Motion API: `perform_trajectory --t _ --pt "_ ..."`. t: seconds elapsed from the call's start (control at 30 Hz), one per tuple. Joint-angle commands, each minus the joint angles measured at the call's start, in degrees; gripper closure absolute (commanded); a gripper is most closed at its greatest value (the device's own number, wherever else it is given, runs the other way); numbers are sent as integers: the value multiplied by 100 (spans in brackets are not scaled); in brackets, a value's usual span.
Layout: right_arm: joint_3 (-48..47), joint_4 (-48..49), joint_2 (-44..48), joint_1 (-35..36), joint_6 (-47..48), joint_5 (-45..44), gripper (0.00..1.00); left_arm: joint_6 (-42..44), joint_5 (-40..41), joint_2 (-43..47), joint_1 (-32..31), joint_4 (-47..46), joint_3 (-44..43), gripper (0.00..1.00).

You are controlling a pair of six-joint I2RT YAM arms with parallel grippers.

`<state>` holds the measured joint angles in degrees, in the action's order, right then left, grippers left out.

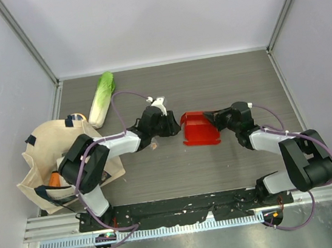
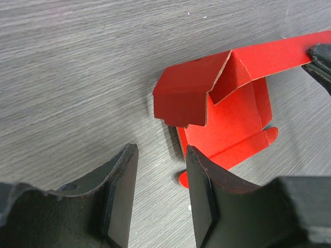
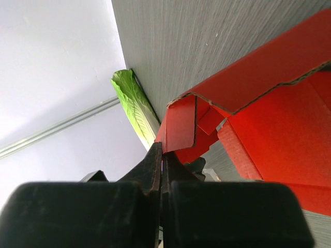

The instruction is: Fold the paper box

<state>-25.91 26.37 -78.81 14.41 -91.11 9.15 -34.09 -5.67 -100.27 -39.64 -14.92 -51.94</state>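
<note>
Left claw is apart, empty, just beside the paper box, mid table. Right claw pinches box's wall shut. Best, I think: R holds firm, L pushes corner flap in slow.

Lost the paper box past the 2 o'clock edge in the left wrist view, and its 6 o'clock part behind the left gripper. Could not name the tiny pink bit at the tote bag's 3 o'clock.
</note>
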Motion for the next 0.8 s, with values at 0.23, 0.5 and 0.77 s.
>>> perform_trajectory --t 0.23,0.5,0.77 --pt "-450 -914 -117 -193 -328 368 99 -344 523 -528 -369 199 -501 54" --pt "-740 -1222 -355 -272 -486 685 99 -195 1524 -854 -466 990 -817 58" --pt "-863 -1450 -381 -404 -811 878 99 -230 1499 -1118 -475 1184 -958 58"
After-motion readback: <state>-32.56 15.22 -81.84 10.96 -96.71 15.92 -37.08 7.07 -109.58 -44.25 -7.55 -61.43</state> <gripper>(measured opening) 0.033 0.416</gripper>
